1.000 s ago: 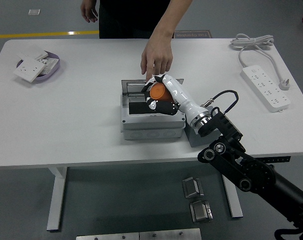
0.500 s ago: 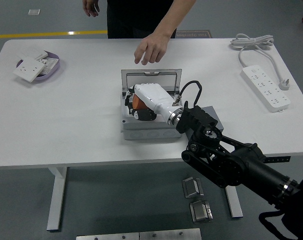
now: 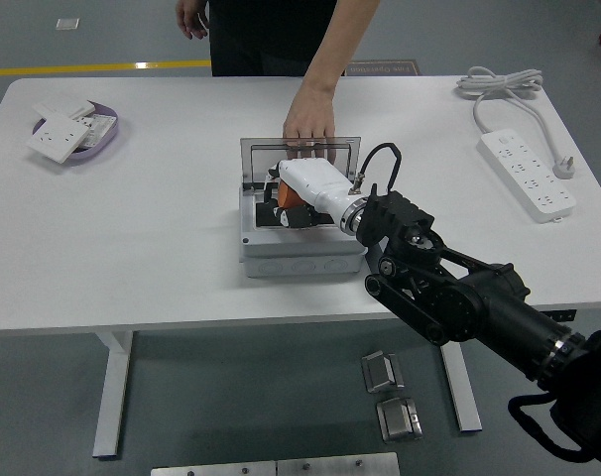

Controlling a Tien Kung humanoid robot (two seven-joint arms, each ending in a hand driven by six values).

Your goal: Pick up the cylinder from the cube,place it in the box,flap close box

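I see my right hand, with its smooth white shell and black fingers, reaching down inside the grey plastic box in the middle of the white table. The fingers are curled around the small orange cylinder, which sits low inside the box; only a bit of its round orange side shows. The box is square with thick walls, and its clear see-through lid stands up at the far side. A person's hand is behind that lid, fingers showing through it. My black arm comes in from the lower right. Far left sits a round purple dish with flat white wall sockets. Far right lies a long white power strip with a looped cord.
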